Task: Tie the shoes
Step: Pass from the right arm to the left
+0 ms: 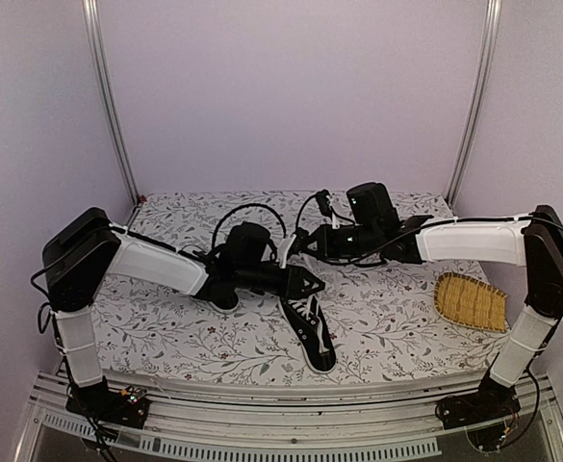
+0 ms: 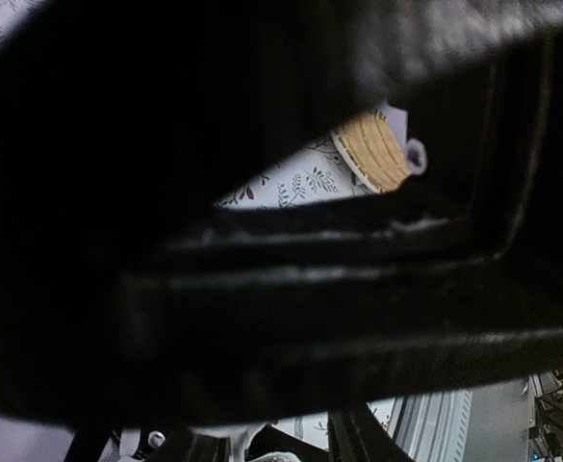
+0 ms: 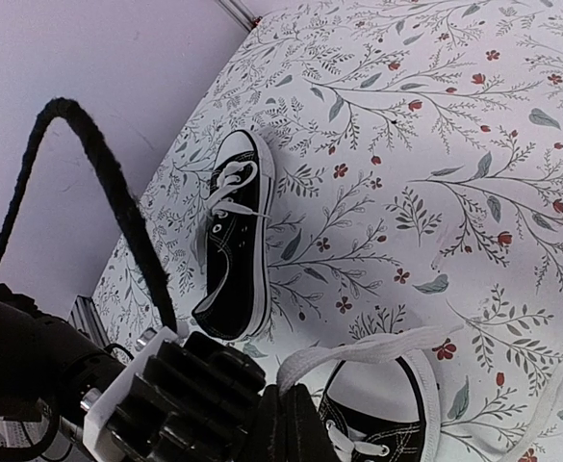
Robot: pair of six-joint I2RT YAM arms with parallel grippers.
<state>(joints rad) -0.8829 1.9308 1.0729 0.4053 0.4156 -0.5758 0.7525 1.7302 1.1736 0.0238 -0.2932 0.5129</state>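
One black shoe (image 1: 312, 337) with a white toe cap lies near the table's front, toe toward the arms. The right wrist view shows its toe cap directly below my right gripper (image 3: 297, 409), which is shut on that shoe's white lace (image 3: 377, 348), stretched up off the shoe. My right gripper (image 1: 294, 248) hangs above the table's middle. The other shoe (image 3: 238, 236) lies on its side further left, mostly hidden under the left arm in the top view. My left gripper (image 1: 310, 282) sits just below the right one, its fingers (image 2: 353, 435) apart with no lace seen between them.
A woven straw tray (image 1: 470, 301) lies at the right side of the flowered tablecloth (image 1: 166, 327). The left wrist view is almost wholly blocked by a dark arm part, with the tray (image 2: 375, 149) showing through a gap. A black cable loop (image 3: 98, 173) arches over the left arm.
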